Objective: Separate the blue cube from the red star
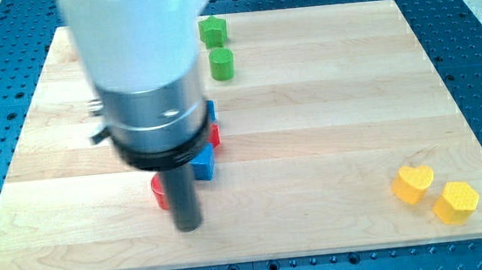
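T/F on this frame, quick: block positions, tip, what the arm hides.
1. Two green blocks sit near the view's top. True.
2. The yellow blocks are at the view's left. False: bottom right.
3. My tip is below the blue cube in the view. True.
4. The arm hides nothing. False: it partly covers the red and blue blocks.
5. A red block sits by the rod's left. True.
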`<action>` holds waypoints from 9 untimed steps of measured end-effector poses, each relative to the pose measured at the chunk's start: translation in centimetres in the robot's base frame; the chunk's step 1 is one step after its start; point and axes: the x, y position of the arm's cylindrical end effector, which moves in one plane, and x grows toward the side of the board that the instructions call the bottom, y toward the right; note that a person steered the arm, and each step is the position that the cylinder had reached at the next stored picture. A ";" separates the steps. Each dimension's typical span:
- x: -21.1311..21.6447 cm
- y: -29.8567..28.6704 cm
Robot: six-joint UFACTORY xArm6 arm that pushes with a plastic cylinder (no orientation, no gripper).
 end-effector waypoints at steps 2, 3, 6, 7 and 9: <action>-6.9 -3.8; -7.3 2.7; -4.8 7.2; -4.8 14.4; -15.4 22.2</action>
